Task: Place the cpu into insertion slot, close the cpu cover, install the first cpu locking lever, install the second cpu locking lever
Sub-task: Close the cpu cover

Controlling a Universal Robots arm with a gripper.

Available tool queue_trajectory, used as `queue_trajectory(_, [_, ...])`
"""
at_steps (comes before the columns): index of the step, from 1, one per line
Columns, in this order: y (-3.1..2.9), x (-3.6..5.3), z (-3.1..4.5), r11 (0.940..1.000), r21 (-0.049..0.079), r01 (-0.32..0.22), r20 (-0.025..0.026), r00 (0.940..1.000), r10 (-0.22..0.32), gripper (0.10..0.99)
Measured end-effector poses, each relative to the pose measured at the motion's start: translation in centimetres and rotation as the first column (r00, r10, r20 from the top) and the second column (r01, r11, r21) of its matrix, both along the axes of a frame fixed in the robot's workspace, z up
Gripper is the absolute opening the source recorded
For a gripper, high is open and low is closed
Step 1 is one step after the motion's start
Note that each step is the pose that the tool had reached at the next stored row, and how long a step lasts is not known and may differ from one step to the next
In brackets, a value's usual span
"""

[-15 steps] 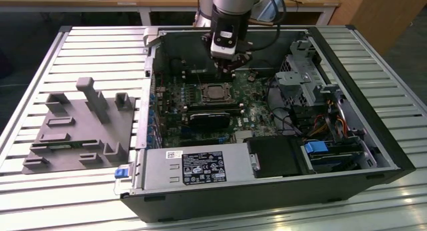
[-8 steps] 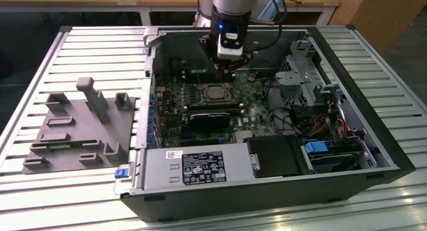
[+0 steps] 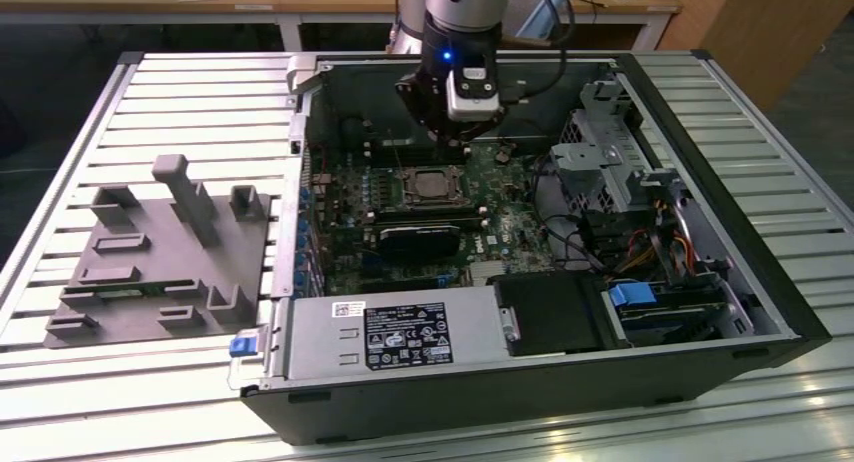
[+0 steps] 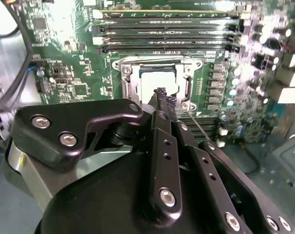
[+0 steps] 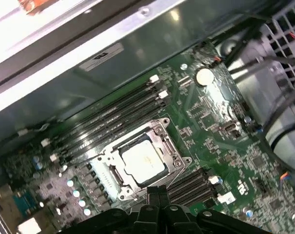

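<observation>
The cpu [image 3: 430, 185] lies flat in the insertion slot on the green motherboard, its dull silver top showing in both wrist views [image 4: 154, 79] [image 5: 143, 161]. The cpu cover [image 5: 165, 141], a thin silver frame [image 4: 126, 82], lies down around the chip. A thin lever rod [image 4: 202, 127] runs out from one corner of the socket, and another thin rod [image 5: 84, 158] sticks out at the opposite side. My gripper [image 3: 461, 134] hangs just above the socket's edge, its black fingertips [image 4: 162, 93] pressed together and shut on nothing [image 5: 157, 191].
Long black memory slots [image 5: 113, 117] run beside the socket. A flat black rectangular part sits on the near side of the socket. A drive cage [image 3: 614, 152], cables [image 3: 627, 244] and the power supply [image 3: 387, 337] fill the case. A grey fixture [image 3: 160, 252] lies at the exterior view's left.
</observation>
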State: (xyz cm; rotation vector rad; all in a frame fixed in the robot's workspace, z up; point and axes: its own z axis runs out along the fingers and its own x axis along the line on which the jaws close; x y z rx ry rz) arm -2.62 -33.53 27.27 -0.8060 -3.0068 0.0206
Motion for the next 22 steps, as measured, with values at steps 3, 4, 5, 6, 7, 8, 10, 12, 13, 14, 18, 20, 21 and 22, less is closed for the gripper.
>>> queue_trajectory(3, [0.00, 0.00, -0.04, 0.9985, 0.000, -0.055, 0.0000, 0.9985, 0.055, 0.102])
queue_trajectory(4, [0.00, 0.00, -0.05, 0.9973, 0.000, -0.074, -0.0001, 0.9973, 0.074, 0.102])
queue_trajectory(5, [0.00, 0.00, -0.07, 0.9958, 0.000, -0.091, -0.0001, 0.9958, 0.091, 0.102])
queue_trajectory(6, [0.00, 0.00, -0.08, 0.9940, 0.000, -0.110, -0.0001, 0.9940, 0.110, 0.102])
queue_trajectory(7, [0.00, 0.00, -0.09, 0.9918, 0.000, -0.128, 0.0000, 0.9918, 0.128, 0.102])
queue_trajectory(8, [0.00, 0.00, -0.10, 0.9894, 0.000, -0.145, 0.0000, 0.9894, 0.145, 0.102])
queue_trajectory(10, [0.00, 0.00, -0.11, 0.9836, 0.000, -0.180, 0.0000, 0.9836, 0.180, 0.102])
queue_trajectory(12, [0.00, 0.00, -0.13, 0.9772, 0.003, -0.212, 0.0007, 0.9773, 0.212, 0.102])
queue_trajectory(13, [0.00, -0.01, -0.15, 0.9744, 0.007, -0.225, 0.0015, 0.9745, 0.225, 0.102])
queue_trajectory(14, [0.00, 0.00, -0.16, 0.9717, 0.012, -0.236, 0.0027, 0.9718, 0.236, 0.102])
queue_trajectory(18, [0.00, 0.00, -0.18, 0.9608, 0.031, -0.276, 0.0083, 0.9613, 0.275, 0.102])
queue_trajectory(20, [0.00, 0.00, -0.20, 0.9568, 0.039, -0.288, 0.0155, 0.9576, 0.288, 0.102])
queue_trajectory(21, [0.00, 0.00, -0.21, 0.9553, 0.041, -0.293, 0.0210, 0.9562, 0.292, 0.102])
queue_trajectory(22, [-0.01, 0.00, -0.23, 0.9545, 0.042, -0.295, 0.0279, 0.9553, 0.294, 0.102])
